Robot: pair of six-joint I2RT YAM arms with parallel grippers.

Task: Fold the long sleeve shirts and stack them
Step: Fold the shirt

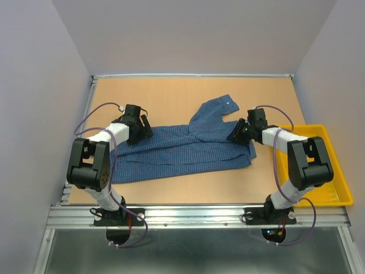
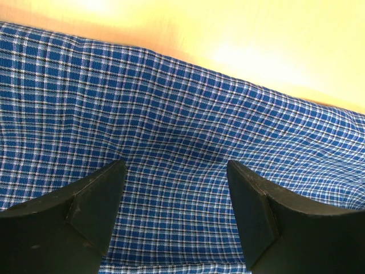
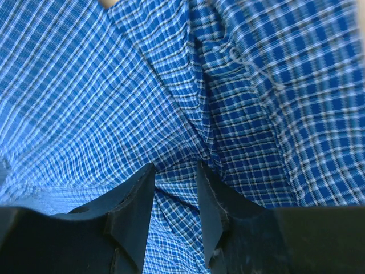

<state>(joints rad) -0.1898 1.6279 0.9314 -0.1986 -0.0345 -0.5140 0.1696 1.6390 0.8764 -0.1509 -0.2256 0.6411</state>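
A blue checked long sleeve shirt point(image 1: 182, 151) lay flat in the middle of a tan table point(image 1: 171, 94), its long axis running left to right across the view from above. One sleeve point(image 1: 214, 111) was bent up and away from the body, pointing toward the far right, with its cuff point(image 1: 228, 103) at the tip. Which end held the collar could not be told. The left gripper point(image 1: 142, 127) hung low over the shirt's far left edge with its jaws spread wide and only flat cloth between them. The right gripper point(image 1: 236, 134) sat on the shirt's right end, its jaws narrow around a raised ridge of fabric; whether it truly pinched the cloth could not be told. A yellow tray point(image 1: 342, 182) sat at the table's right edge, apart from the shirt.
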